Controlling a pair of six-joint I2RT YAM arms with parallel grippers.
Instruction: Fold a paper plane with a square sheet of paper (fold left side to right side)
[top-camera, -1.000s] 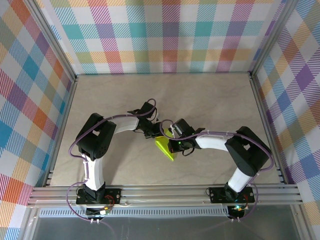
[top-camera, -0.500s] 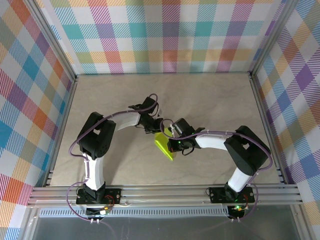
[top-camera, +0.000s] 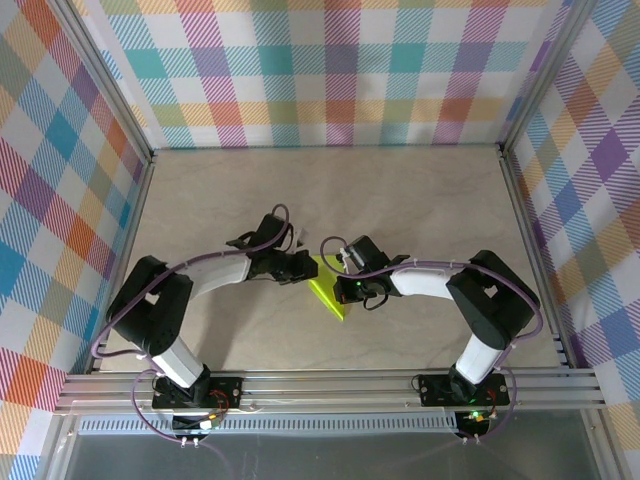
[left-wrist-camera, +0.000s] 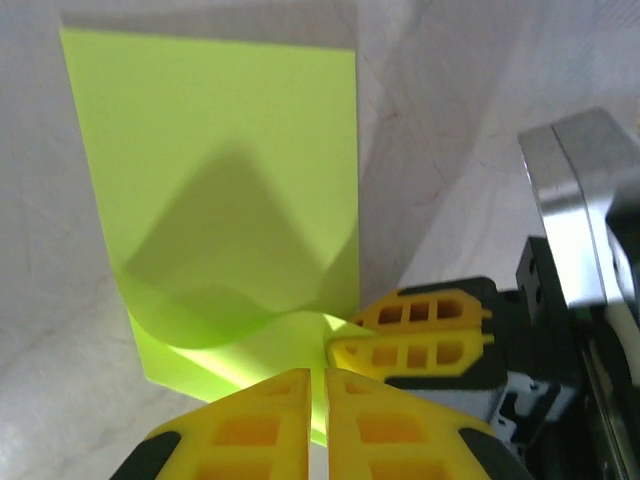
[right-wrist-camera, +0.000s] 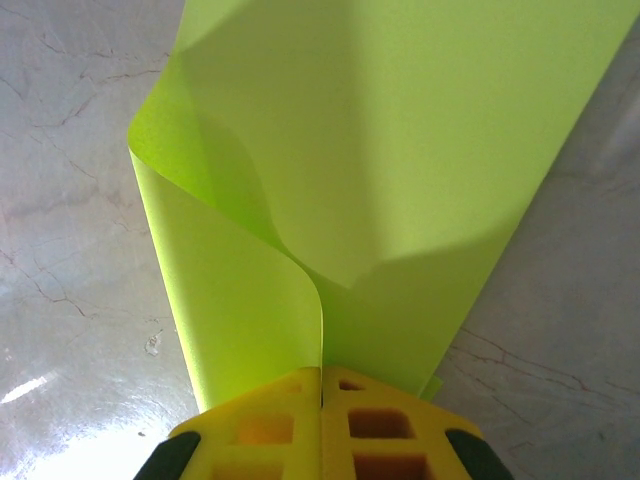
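I see a sheet of paper (top-camera: 328, 292) lying on the table (top-camera: 420, 200), roughly midway between my two arms. It is thin, matte, plain and bright lime green. One side is turned over onto the other, so from above it reads as a narrow, slanted shape with a pointed corner toward the arm bases.

The fold is not pressed flat. In the right wrist view the sheet of paper (right-wrist-camera: 420, 150) curls in a soft, rounded loop. Its upper layer bows above the lower one, and both layers run together at the fingers. In the left wrist view the sheet of paper (left-wrist-camera: 220, 200) shows one straight, clean edge and a curved lip where the top layer lifts.

The right gripper (top-camera: 343, 288) sits at the right edge of the sheet. Seen from its own wrist, the right gripper (right-wrist-camera: 321, 385) has blocky yellow plastic fingers with square hollows, pressed tight with both paper layers clamped between them. From the left wrist, the right gripper (left-wrist-camera: 420, 338) is biting one corner of the sheet.

The left gripper (top-camera: 302, 268) is at the sheet's far left edge. From its own wrist, the left gripper (left-wrist-camera: 325, 385) has matching yellow fingers almost together, with only a hairline slit between them. They sit over the sheet's near edge, and I cannot tell whether any paper is caught.

Under the sheet, the table is smooth and pale, veined like marble. Pastel plaid walls (top-camera: 330, 70) stand around it.
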